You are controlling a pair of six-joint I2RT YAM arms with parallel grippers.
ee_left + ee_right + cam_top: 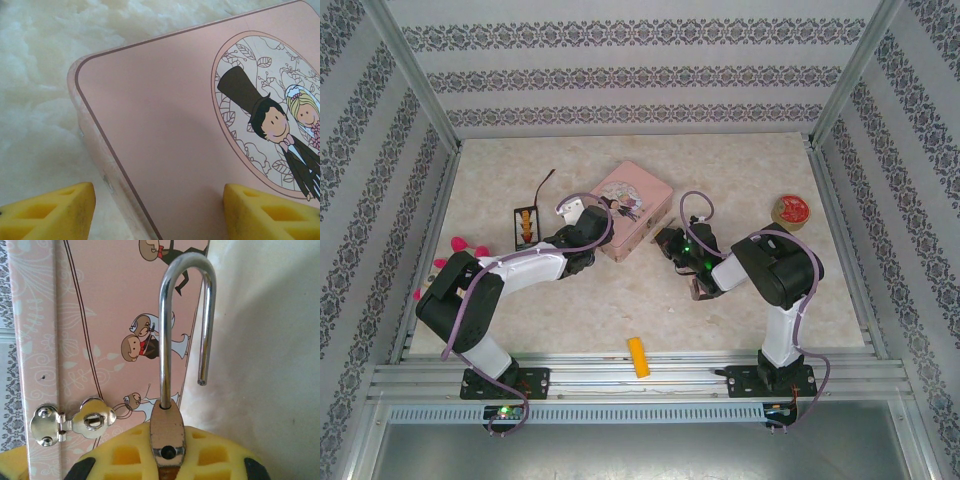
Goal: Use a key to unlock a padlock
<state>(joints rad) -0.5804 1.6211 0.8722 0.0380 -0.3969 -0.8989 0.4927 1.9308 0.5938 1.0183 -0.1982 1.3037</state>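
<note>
Right wrist: right claw [167,465] clamped on padlock [167,427], shackle [187,270] pointing to 12 o'clock, free end out of body; pink tin [100,315] just behind. Left claw [160,210] apart over tin lid. Unlocking appears done; next calls for gentle set-down on worktop [265,365].

One pink tin [638,205], one padlock [167,432], one yellow block [638,357] and one round red item [791,211].

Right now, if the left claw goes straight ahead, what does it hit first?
Probably the pink tin, its lid near the rounded corner, right ahead of the left claw; depth is unclear.
</note>
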